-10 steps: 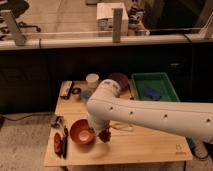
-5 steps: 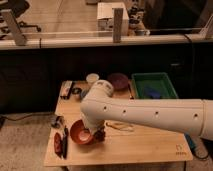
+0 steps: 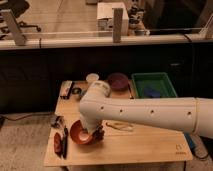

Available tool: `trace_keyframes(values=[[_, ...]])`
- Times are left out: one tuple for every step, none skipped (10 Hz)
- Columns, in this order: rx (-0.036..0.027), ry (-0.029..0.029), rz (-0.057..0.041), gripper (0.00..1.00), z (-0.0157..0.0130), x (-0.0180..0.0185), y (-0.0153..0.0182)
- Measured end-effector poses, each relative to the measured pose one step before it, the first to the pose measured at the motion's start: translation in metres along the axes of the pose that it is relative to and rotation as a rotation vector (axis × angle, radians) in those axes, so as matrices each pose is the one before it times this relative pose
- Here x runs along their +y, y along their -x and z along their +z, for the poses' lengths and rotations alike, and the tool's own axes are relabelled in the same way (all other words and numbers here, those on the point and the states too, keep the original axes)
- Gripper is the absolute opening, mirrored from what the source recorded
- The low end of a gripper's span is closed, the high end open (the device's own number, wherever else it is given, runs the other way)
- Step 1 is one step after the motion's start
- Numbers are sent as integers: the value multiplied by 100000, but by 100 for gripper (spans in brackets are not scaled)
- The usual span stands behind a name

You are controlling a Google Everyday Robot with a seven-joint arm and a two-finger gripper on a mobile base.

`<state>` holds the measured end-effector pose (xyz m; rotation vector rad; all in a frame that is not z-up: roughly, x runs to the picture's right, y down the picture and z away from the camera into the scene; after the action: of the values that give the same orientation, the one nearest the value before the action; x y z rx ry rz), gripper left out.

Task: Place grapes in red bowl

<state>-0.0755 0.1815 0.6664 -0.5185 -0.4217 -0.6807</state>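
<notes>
Swung leftward, the arm point(image 3: 150, 112) hides mid-table, clenched hand point(image 3: 96, 134) at the red bowl point(image 3: 76, 135).

Dim, warm indoor light falls from above. The white tubular robot arm point(image 3: 150, 112) is the brightest surface, faintly glaring along its top, and it throws a soft shadow on the pale wooden bench point(image 3: 145, 145). The tool point(image 3: 96, 134) sits in that shade at the right rim of the round orange-red bowl point(image 3: 76, 134). Everything looks soft and blurred, and the black wall point(image 3: 40, 70) behind is murky.

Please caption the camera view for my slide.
Robot arm's shut gripper at the rim of the red bowl, on a wooden table.
</notes>
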Motion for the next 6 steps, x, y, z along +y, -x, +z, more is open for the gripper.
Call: trace_keyframes(values=[[17,50,-374,2,110,-99,27],[-117,167,-436,2,134,-52,72],[-312,8,-387,2,206,-138,107],[-156,-131,-576,2,163,-217,140],[-236,-74,-418,2,110,-151,139],[-196,-90,-476,2,178,-165,96]])
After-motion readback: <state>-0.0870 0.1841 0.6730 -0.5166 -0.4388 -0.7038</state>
